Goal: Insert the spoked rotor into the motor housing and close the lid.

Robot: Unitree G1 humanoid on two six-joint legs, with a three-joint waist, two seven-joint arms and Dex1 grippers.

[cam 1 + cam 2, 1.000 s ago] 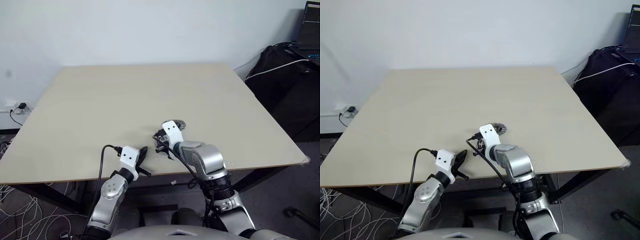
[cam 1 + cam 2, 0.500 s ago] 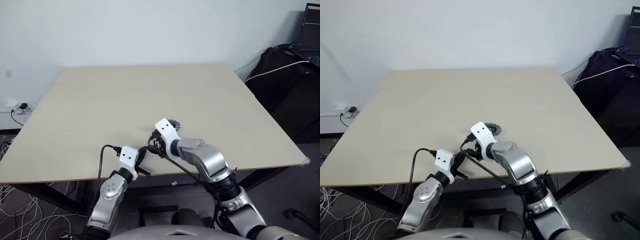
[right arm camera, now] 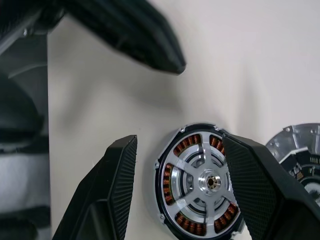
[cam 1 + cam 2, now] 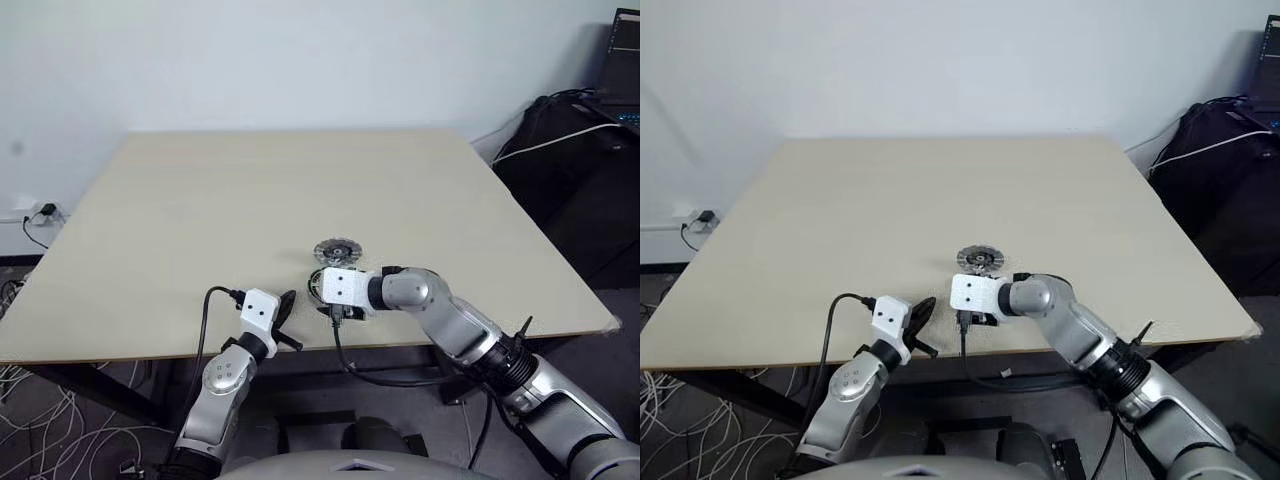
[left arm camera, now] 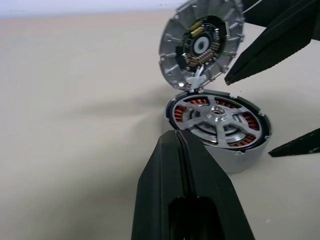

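Note:
The motor housing stands near the table's front edge, its copper windings showing around the silver spoked rotor, which sits inside it. My right gripper is open, one finger on either side of the housing and clear of it. Just beyond the housing, the lid shows its inner face with a small circuit; its lower edge meets the housing's far rim. My left gripper is shut, empty, and points at the housing from close by on its near left side.
The beige table stretches wide beyond the parts, and its front edge runs just below both hands. Black bags and a laptop sit off the table's right side. Cables lie on the floor at the left.
My right arm has swung its elbow out to the right and the wrist has rolled, so the lid behind it now shows in full. The left arm has kept still.

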